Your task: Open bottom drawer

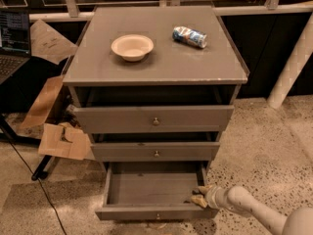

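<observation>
At the foot of the grey cabinet (225,117) we see the bottom drawer (146,189) standing well out, beneath the two upper drawers, which are pushed further in. Our claw (199,198) sits at its right front corner, just inside the front panel; it is wide open. On the worktop (161,65) a pale bowl (132,47) and a can (190,36) lie apart.

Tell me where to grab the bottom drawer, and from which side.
Probably the small round knob centred on the bottom drawer front, approached straight from the front: it protrudes and sits on the pull line. The gripper is at the open drawer's right inner corner.
</observation>
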Robot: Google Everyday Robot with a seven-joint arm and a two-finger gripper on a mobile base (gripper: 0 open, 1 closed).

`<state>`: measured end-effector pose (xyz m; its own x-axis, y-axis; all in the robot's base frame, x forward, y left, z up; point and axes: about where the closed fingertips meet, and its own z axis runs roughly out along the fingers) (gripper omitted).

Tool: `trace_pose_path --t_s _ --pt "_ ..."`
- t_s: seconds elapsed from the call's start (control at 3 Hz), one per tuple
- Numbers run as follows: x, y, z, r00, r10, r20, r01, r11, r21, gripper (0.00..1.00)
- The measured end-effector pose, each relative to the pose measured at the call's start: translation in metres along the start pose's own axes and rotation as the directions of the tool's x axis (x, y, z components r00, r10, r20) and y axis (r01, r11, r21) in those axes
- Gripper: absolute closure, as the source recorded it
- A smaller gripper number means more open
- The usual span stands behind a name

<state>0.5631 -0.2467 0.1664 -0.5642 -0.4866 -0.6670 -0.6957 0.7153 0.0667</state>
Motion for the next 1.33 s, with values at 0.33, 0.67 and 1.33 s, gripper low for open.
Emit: trace_pose_path --t_s 0.33,0.67,1.33 --pt "-0.003 0.002 0.002 1.000 0.000 0.000 0.000 1.0000 0.000 0.00" --pt "-0.005 0.007 0.004 1.000 0.000 0.000 0.000 1.0000 0.000 0.00" --pt "-0.096 0.019 -0.005 0.990 -0.114 0.078 0.113 0.9935 0.015 0.00"
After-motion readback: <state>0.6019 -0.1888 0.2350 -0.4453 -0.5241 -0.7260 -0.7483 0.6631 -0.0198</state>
